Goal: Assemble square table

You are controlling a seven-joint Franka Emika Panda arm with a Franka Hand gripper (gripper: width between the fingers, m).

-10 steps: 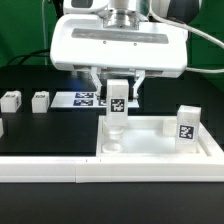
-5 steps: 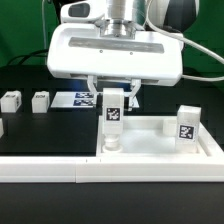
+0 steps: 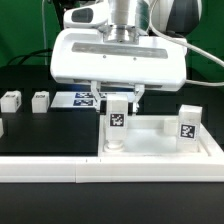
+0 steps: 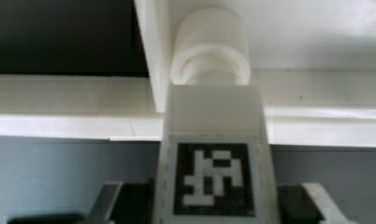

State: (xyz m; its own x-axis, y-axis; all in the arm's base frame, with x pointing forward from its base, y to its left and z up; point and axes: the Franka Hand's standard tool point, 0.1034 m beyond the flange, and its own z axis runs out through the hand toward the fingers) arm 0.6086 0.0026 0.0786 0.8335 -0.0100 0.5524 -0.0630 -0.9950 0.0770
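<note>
Black table (image 3: 45,135) beside square top (image 3: 160,150); leg (image 3: 118,118) upright in jaws at its corner.

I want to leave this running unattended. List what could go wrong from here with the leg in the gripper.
1. The leg clamped in the gripper stands upright at the tabletop corner; if it goes in tilted or off-centre, it may jam instead of seating.
2. The wide gripper body hangs close above the standing leg at the other corner, so a sideways move might knock it.
</note>
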